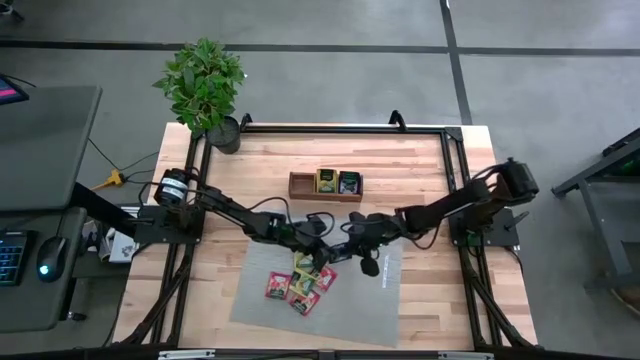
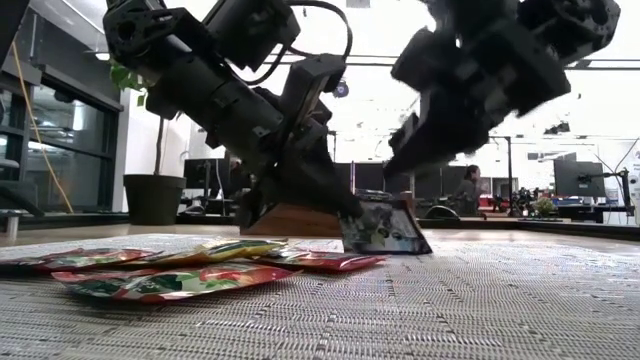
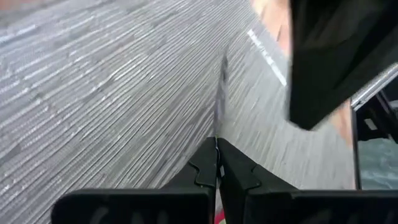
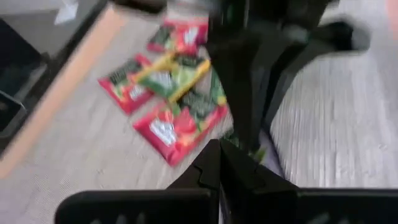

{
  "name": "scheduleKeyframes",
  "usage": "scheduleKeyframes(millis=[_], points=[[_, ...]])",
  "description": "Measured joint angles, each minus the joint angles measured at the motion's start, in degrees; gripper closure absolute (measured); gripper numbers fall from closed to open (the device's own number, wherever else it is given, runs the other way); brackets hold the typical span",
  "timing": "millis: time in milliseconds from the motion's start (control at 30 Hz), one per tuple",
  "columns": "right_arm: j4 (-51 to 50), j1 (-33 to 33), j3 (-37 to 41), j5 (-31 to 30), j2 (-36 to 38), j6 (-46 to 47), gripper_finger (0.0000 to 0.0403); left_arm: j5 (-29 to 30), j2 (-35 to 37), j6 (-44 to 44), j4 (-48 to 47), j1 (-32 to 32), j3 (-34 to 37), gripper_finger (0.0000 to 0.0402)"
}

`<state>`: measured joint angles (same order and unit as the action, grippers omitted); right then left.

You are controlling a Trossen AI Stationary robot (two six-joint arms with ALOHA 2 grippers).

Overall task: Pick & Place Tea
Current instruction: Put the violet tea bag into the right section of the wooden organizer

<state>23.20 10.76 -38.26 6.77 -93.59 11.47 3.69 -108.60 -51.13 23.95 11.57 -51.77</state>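
Your left gripper (image 2: 350, 215) is clamped shut on the upper edge of a dark tea sachet (image 2: 385, 228), which stands nearly upright with its lower edge on or just above the grey mat (image 1: 360, 300). The grip is thin: only the sachet's edge sits between the fingers, so lift straight and slowly, and don't swing until it hangs clear of the mat.

Your right gripper (image 1: 368, 262) is also shut and, as far as the frames show, still holds the same sachet. It hovers above the mat just beside the left one, crowding it. Open it and draw it back before you carry, or the two arms will foul each other.

The remaining sachets, red, yellow and green, lie in a loose overlapping pile (image 1: 300, 285) on the mat, on the left arm's side of the held sachet. Keep your path off that pile.

The wooden tray (image 1: 325, 185) sits beyond the mat's far edge, with two sachets already in it. Its empty end compartment looks the likely place for this one.
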Motion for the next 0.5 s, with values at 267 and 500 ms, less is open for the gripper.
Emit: scheduleKeyframes(millis=[267, 500], points=[[-6.87, -1.97, -0.02, -0.83, 11.85, -0.06, 0.0402, -0.29, 3.6, 8.45, -0.35, -1.81, 0.02, 0.0401], [-16.37, -6.42, -0.02, -1.67, 22.82, 1.28, 0.0402, -4.0, 8.16, 17.23, -2.8, -5.57, -0.03, 0.0401]])
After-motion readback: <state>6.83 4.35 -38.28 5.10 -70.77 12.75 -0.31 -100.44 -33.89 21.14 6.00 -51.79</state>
